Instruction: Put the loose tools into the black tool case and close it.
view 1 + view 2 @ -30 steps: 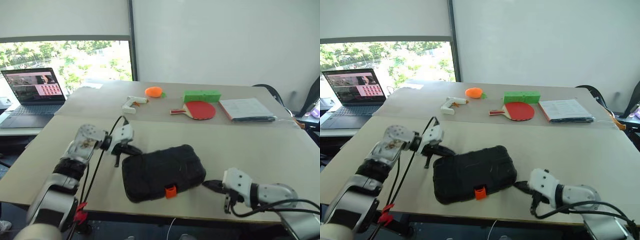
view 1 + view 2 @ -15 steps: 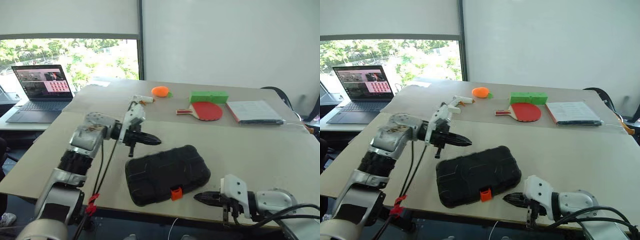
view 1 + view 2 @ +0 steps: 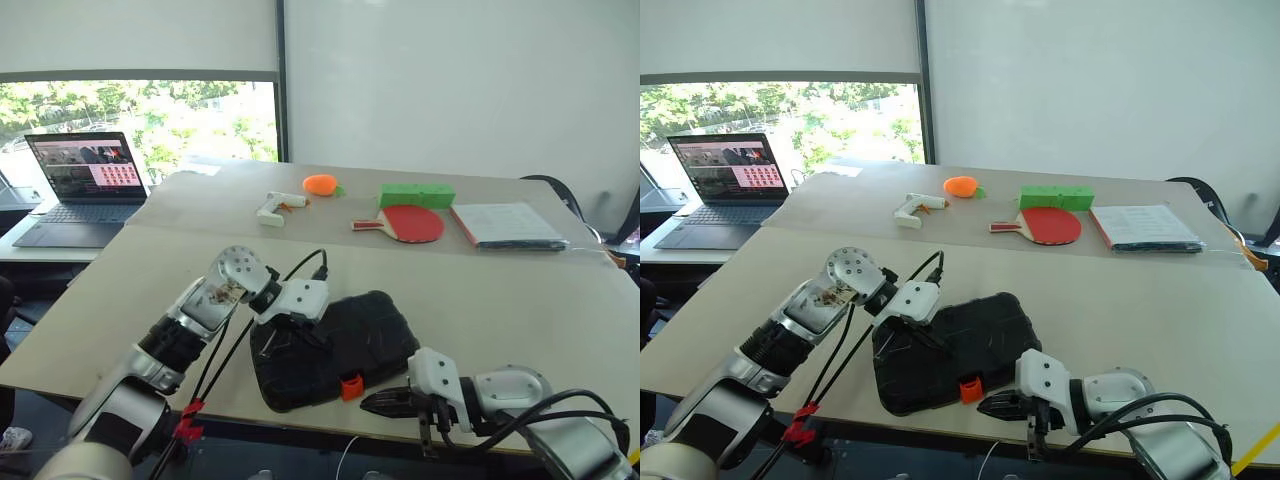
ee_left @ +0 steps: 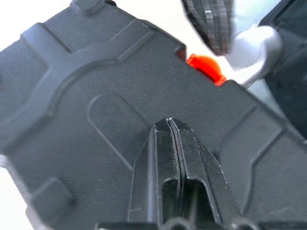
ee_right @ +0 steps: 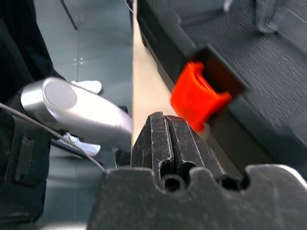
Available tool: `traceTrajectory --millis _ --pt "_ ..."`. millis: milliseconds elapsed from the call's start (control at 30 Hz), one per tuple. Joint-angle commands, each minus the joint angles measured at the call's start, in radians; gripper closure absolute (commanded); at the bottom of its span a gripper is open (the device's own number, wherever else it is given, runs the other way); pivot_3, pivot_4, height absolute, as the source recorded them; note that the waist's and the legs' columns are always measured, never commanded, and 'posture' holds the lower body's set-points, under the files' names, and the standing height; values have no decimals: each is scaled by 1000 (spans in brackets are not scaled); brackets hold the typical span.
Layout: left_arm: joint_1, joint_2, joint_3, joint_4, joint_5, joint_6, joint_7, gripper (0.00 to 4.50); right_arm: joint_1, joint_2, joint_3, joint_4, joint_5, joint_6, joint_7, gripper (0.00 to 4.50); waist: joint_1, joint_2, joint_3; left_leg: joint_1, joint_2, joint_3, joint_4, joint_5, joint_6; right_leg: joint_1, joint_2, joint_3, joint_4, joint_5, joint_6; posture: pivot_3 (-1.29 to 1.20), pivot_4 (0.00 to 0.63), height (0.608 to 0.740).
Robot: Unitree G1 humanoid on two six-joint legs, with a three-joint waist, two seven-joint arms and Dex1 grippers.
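Observation:
The black tool case (image 3: 345,340) lies closed near the table's front edge, its orange latch (image 3: 350,386) facing me. My left gripper (image 3: 298,330) is shut and points down at the lid's left part; in the left wrist view its fingertips (image 4: 168,125) sit right at the ribbed lid (image 4: 96,96). My right gripper (image 3: 366,403) is shut and lies low at the table edge, its tip just right of the latch. In the right wrist view the latch (image 5: 195,96) is just past the fingertips (image 5: 163,120). The loose tools are out of view.
At the table's far side lie a white glue gun (image 3: 272,207), an orange toy (image 3: 320,184), a green block (image 3: 416,194), a red paddle (image 3: 410,222) and a stack of papers (image 3: 508,225). A laptop (image 3: 78,188) stands open on a side table at the left.
My left gripper swung right and down from beside the case's far left corner to over its lid. My right gripper slid left along the front edge to the orange latch.

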Motion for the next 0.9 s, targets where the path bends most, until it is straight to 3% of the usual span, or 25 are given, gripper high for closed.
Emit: traceTrajectory --millis 33,533,900 --pt "14 -14 -44 36 53 15 9 4452 -40 28 17 15 -8 3 -13 4500 0 0 0 0 0 0 0 0 0 0 0 0 0 0 0 0 150 736" --pt "20 -39 -34 54 55 33 30 4452 -59 103 38 117 -146 -78 -104 4500 -5 -3 -8 4 1 1 0 1 0 2 1 1 0 -2 4 0 150 736" --pt "27 -49 -23 43 41 63 27 4452 -77 157 50 257 -305 -259 -194 4500 -8 -5 -9 5 3 1 0 1 0 2 3 2 0 -2 3 0 150 736"
